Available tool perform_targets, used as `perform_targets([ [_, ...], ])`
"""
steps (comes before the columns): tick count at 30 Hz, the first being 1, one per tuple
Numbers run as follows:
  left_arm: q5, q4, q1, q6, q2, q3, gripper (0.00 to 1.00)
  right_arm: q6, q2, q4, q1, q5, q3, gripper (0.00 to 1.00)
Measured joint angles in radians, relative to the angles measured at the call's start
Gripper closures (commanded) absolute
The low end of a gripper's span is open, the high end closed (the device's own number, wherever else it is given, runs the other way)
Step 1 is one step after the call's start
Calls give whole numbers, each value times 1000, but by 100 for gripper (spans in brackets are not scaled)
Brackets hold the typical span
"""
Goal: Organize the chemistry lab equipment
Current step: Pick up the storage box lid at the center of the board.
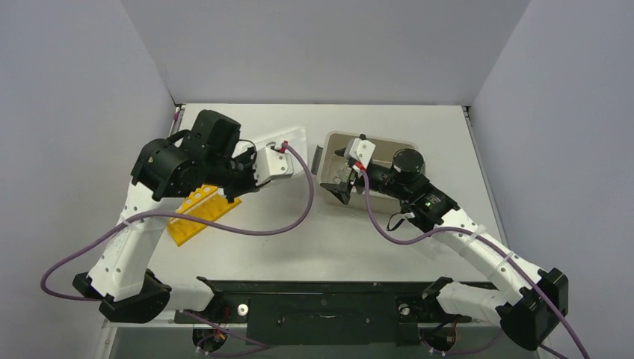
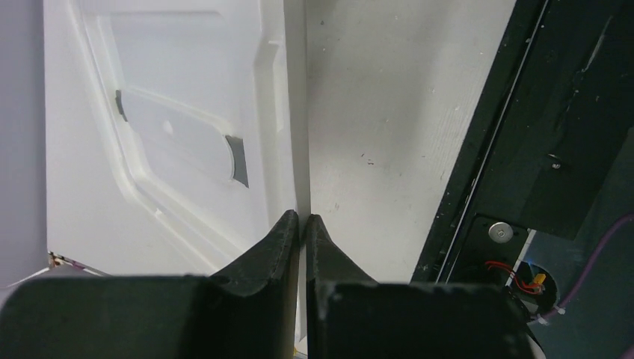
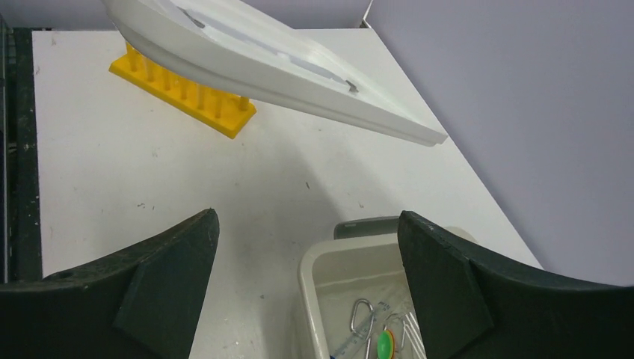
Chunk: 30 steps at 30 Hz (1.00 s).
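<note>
Right wrist: lid (image 3: 284, 60) was off, pinched in my left claw (image 2: 302, 224); right claw (image 3: 308, 217) spread over tub (image 3: 306, 277), tongs (image 3: 361, 318) inside, rack (image 3: 187, 93) empty, so sorting looked barely begun.

From above and behind, one camera takes in the whole counter (image 1: 314, 239); both close wrist cameras apparently share the white lid (image 3: 299, 71).

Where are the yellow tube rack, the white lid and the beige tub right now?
yellow tube rack (image 3: 179, 93), right wrist view, middle of its visible part.
white lid (image 2: 172, 112), left wrist view, its flat centre panel.
beige tub (image 3: 304, 288), right wrist view, its left rim.
</note>
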Motion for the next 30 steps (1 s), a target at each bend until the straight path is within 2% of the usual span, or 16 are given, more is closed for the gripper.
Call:
perform_targets([
  [5,31,-30,-23,30,-64,2,100,-83,1,14,61,46,1,16],
  [15,42,-76,-48,47,-73,13,100,-232,6,34,126,145,50,16],
  [24,53,-92,-69,69,-111,3,100,-338,85,-191,142,-45,252,17],
  [30,71,-93,-76,76,-131,3,100,-375,147,-308,163,-124,292,18],
])
